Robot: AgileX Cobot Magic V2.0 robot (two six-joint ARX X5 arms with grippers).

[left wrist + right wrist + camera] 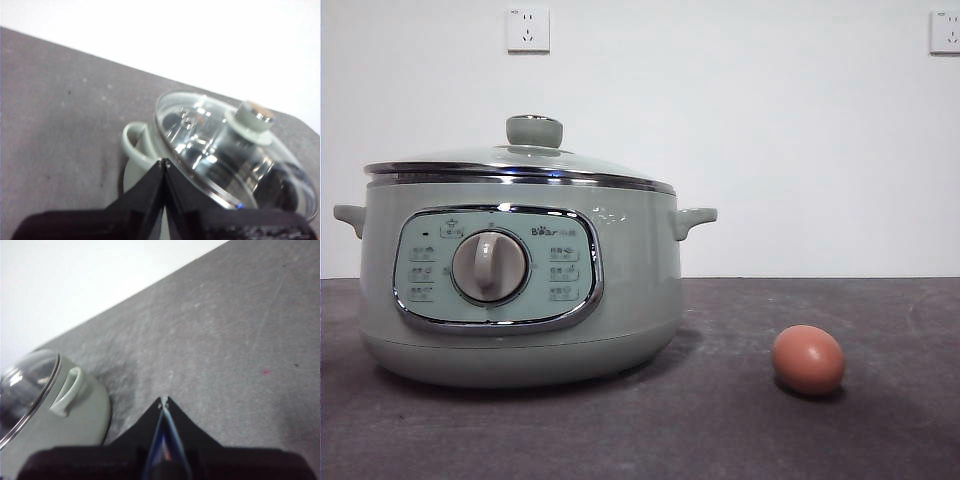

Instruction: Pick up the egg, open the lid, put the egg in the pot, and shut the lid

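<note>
Neither arm shows in the front view; both wait above the desk. The left claw (164,161) hangs over the pot's side, tilted down toward it, its two black jaws pressed together to a point with nothing between them. Just past that tip lie one side handle (134,145) and the chrome rim of the lid (225,155), which sits closed on the pot (142,177); the knob (252,119) rises farther off. The right claw (164,401) is likewise closed and empty, aimed at bare grey desk (225,340), with the pot's other handle (67,392) off to one side and apart from it.

In the front view the pot (520,290) stands on the desk's left part, dial (490,267) facing the camera, lid (520,160) seated. The egg (807,359) lies on its side on the desk (880,420) right of the pot, well apart from it and nearer the front edge.

Only a bit of the egg appears in each wrist view, so its exact place relative to either claw cannot be told. Both wrist views are blurred, and the pot is cut off in each.
</note>
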